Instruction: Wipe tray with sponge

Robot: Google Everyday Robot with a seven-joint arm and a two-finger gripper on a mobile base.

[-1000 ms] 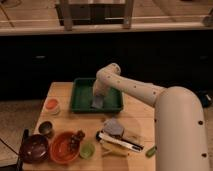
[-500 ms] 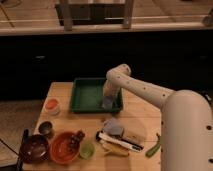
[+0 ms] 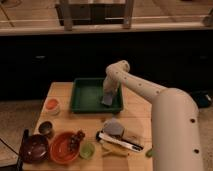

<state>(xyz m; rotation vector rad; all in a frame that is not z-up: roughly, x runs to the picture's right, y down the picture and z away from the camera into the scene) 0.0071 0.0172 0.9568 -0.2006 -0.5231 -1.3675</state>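
Observation:
The dark green tray [image 3: 85, 95] sits at the back middle of the wooden table. My white arm reaches from the right over the tray. The gripper [image 3: 108, 98] points down into the tray's right side. A small grey-blue sponge [image 3: 107, 101] shows at its tip, resting on the tray floor near the right rim.
An orange bowl [image 3: 62, 148], a dark red bowl [image 3: 34, 148], a green cup [image 3: 87, 150] and a small dark cup [image 3: 46, 128] stand at the front left. A white cup with an orange top [image 3: 52, 105] stands left of the tray. Utensils and a grey-blue lump [image 3: 114, 128] lie in front.
The arm and gripper have moved right across the tray, carrying the sponge from the tray's middle to its right side.

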